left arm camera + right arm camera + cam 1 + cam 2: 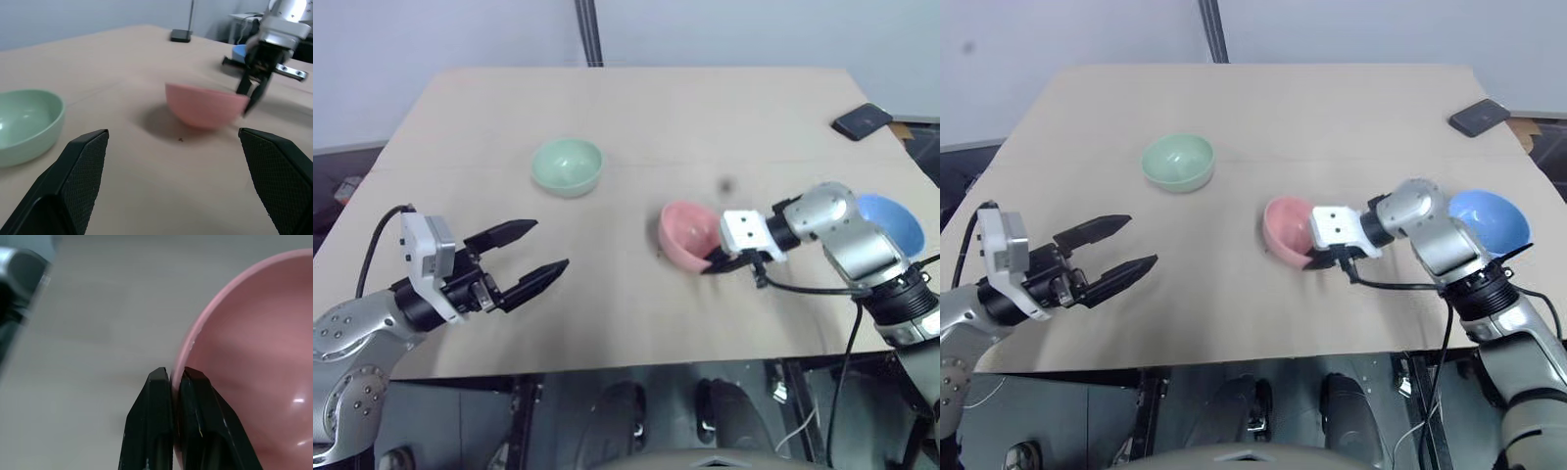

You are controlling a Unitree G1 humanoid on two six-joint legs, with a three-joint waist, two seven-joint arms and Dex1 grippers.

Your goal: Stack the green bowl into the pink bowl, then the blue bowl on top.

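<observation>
At the near left, our left gripper [524,257] hangs over the bench [636,108] with its fingers spread wide and nothing between them, pointing level toward the middle. The green bowl [567,164] sits upright beyond it, at the far left of the bowls and well apart from the other two. It lies ahead of this gripper and a little to its right, clearly nearer to the left arm than to the right one.

Toward the middle, the pink bowl [688,235] is tipped, with its opening facing right. Our right gripper [171,378] is closed on the rim of the pink bowl, one finger inside the wall and one outside, reaching in from the right and angled down. The blue bowl [892,219] rests upright at the far right, behind the right forearm and partly hidden by it. A dark phone [862,121] lies near the far right corner.

We judge that the pink bowl needs to sit flat, opening up, before anything can nest in it. The green bowl then has to travel right, across the open stretch of bench, and the free left gripper looks best placed to fetch it.
</observation>
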